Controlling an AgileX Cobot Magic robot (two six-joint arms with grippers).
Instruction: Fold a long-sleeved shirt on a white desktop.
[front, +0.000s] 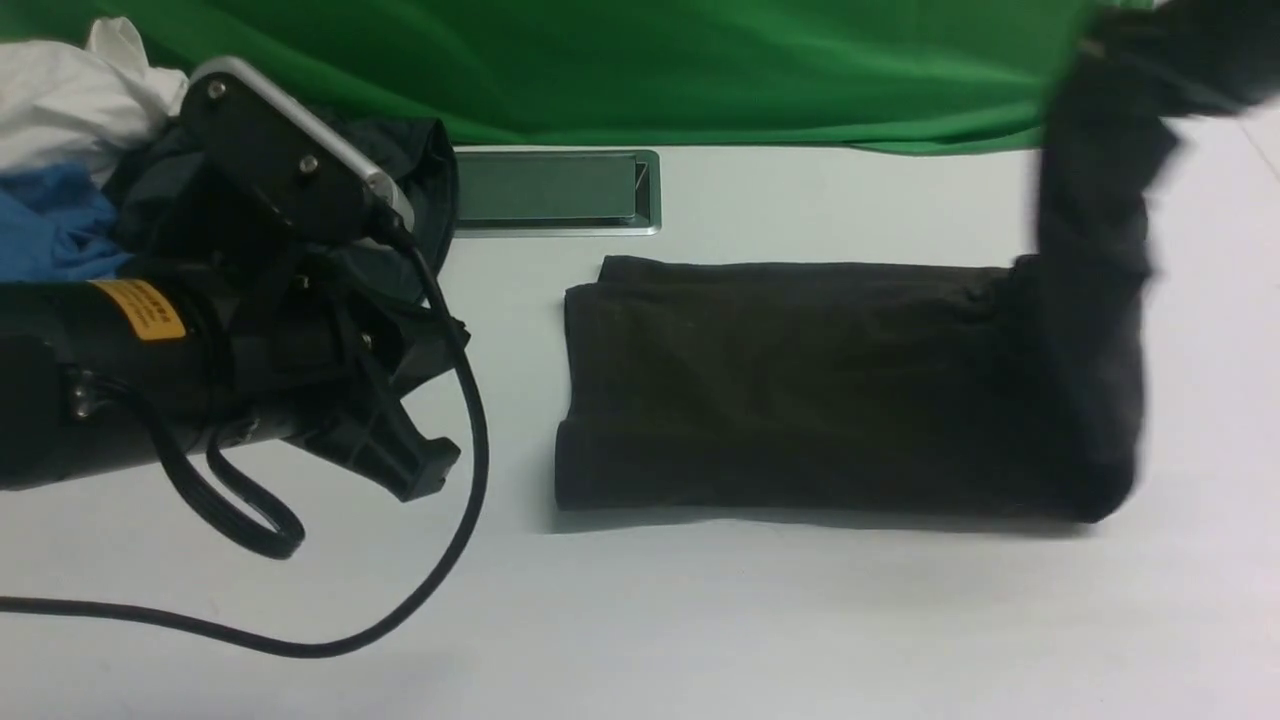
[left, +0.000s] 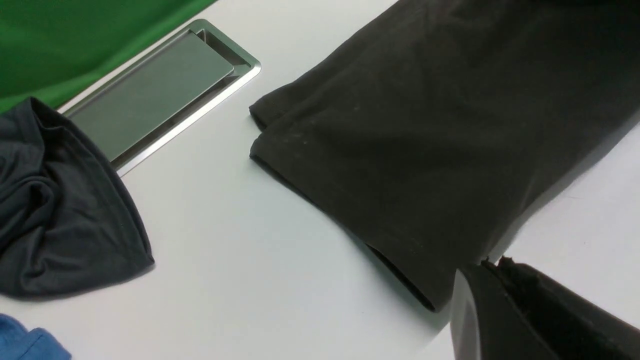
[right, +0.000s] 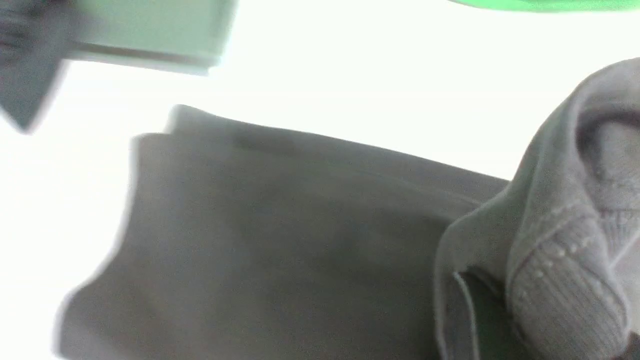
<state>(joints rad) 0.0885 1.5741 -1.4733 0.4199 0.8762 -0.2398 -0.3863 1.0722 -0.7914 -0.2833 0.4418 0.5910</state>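
Front view: long-sleeved shirt (front: 800, 390) lying mid-desk (front: 700, 620) as a folded band, right end lifted off the surface by right hand (front: 1130, 60), blurred, apparently pinched on collar ribbing. Left hand (front: 410, 465) closed, empty, parked near the shirt's left edge. Best carried leftward low and level, raised end laid square on the far hem, no dragging of lower layers. Count: one shirt in work; three spare garments piled at left, dark (front: 430, 180), blue (front: 50, 225), white (front: 70, 100); one cable hatch (front: 550, 190).
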